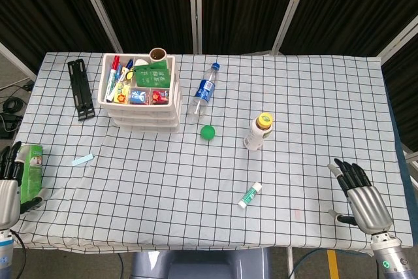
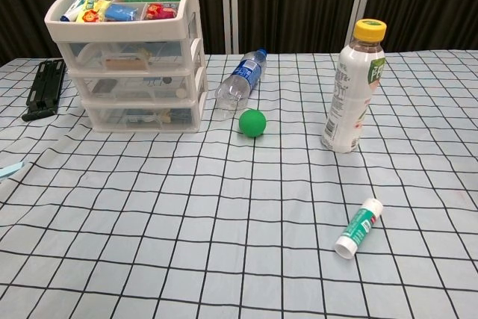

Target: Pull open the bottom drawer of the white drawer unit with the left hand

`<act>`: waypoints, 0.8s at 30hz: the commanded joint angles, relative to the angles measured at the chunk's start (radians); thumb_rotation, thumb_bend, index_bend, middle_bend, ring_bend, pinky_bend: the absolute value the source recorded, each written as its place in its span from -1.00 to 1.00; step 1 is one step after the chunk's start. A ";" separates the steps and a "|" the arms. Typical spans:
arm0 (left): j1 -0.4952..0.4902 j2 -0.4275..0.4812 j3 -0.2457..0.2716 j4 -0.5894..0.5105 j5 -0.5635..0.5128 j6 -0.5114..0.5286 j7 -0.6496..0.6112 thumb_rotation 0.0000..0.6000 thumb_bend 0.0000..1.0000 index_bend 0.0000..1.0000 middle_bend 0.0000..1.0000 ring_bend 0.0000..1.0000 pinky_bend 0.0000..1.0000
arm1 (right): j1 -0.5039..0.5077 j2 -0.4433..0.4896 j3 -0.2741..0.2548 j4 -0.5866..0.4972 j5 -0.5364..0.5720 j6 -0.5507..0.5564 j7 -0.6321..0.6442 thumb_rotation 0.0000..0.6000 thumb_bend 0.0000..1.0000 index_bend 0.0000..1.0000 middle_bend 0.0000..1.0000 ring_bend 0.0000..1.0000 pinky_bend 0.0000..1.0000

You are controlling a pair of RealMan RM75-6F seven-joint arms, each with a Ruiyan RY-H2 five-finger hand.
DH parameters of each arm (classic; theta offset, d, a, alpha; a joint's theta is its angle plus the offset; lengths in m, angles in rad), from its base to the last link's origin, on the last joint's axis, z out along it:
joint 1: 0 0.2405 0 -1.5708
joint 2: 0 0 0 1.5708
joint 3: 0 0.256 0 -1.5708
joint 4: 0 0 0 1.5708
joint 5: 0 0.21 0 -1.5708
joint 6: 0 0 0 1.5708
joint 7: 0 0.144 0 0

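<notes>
The white drawer unit [image 1: 141, 114] [image 2: 196, 50] stands at the back left of the table, its open top tray filled with pens and small packs. Its bottom drawer [image 2: 142, 116] is pushed in, like the two drawers above it. My left hand [image 1: 8, 191] is at the table's front left edge, far from the unit, with its fingers straight and apart beside a green carton [image 1: 32, 171]; it holds nothing. My right hand [image 1: 361, 195] lies open, fingers spread, at the front right edge. Neither hand shows in the chest view.
A lying water bottle [image 1: 204, 90] [image 2: 241, 84] and a green ball [image 1: 208, 132] [image 2: 252, 122] are right of the unit. A yellow-capped bottle [image 1: 258, 131] [image 2: 353, 86] stands mid-table, with a small tube [image 1: 250, 195] [image 2: 358, 228] nearer the front. A black rack [image 1: 80, 87] lies left of the unit.
</notes>
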 commanded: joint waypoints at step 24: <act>-0.274 -0.045 -0.050 -0.095 -0.165 -0.510 -0.459 1.00 0.45 -1.00 0.40 0.51 0.31 | -0.005 0.042 -0.006 -0.022 -0.025 0.030 0.084 1.00 -0.97 -1.00 -1.00 -1.00 -1.00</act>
